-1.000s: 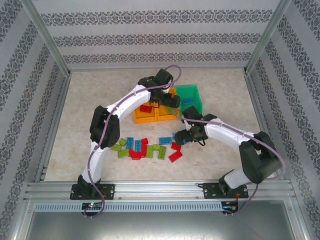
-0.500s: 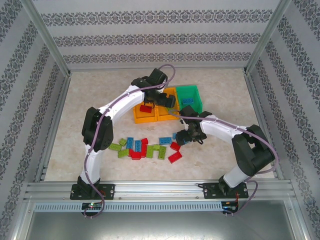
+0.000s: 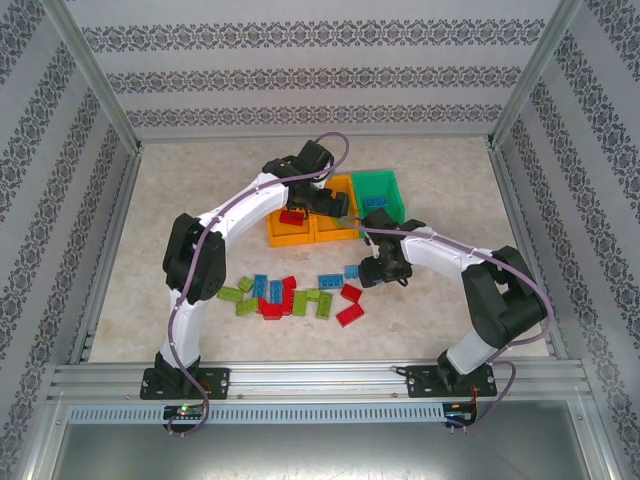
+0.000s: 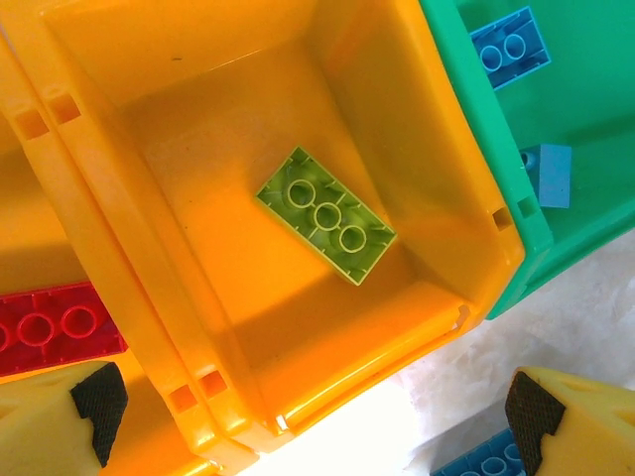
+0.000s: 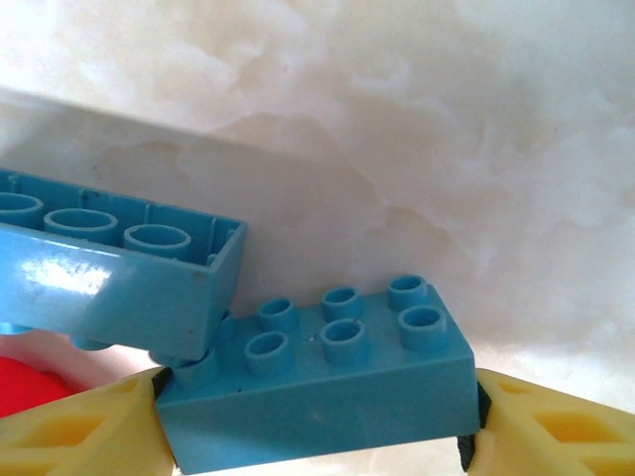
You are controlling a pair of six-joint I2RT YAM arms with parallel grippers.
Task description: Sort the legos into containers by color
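Low over the table (image 3: 200, 200), just in front of the bins, right gripper (image 3: 377, 272) clenched on a blue brick (image 5: 327, 382), squeezed end to end between the yellow fingers (image 5: 69, 431). Leaning on that brick's left corner, another blue brick (image 5: 109, 263), touching it and perhaps caught on a stud. Hence the main hazard on lifting: hauling the other one up too, then shedding it midway, beside the green bin (image 3: 385, 182) or into the wrong one.

Above the middle orange bin (image 4: 417, 139), left gripper (image 4: 316, 421) released and empty, pads (image 4: 99, 409) wide apart, with one green brick (image 4: 325, 213) lying flat on the bin floor below. A red brick (image 4: 50, 327) in the neighbouring orange bin (image 4: 30, 248), and two blue pieces (image 4: 508, 45) sitting in the green one.

Second hazard: crowding at the bins. Any route for the right gripper to the green bin likely to pass close by the left arm (image 3: 250, 205), risking a knock against it or a bin rim, and so a shifted bin or a spilled brick.

Many loose bricks (image 3: 290, 298) lying on the table near the arms, so plenty left to sort
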